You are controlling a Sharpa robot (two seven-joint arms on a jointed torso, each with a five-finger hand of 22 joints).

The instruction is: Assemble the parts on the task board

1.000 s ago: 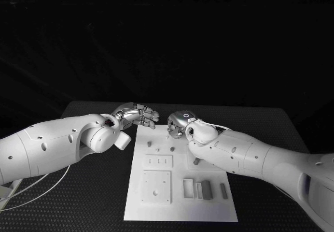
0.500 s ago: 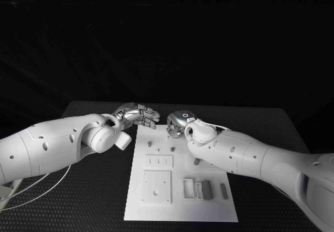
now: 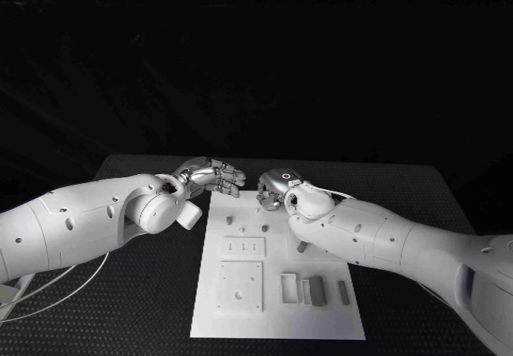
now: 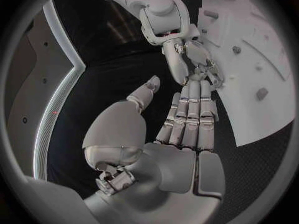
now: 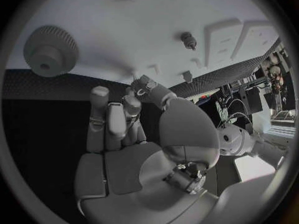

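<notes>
With my right hand curled at the far edge of the flat white task board, seemingly pinching something small, I should lower no further, my empty left hand loosely curled just beside.

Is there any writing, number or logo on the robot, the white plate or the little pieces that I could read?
None: no words, numbers or brand marks can be read.
The right hand carries a small ring mark on its back, not a letter.
The task board and the left hand bear no legible text.
</notes>
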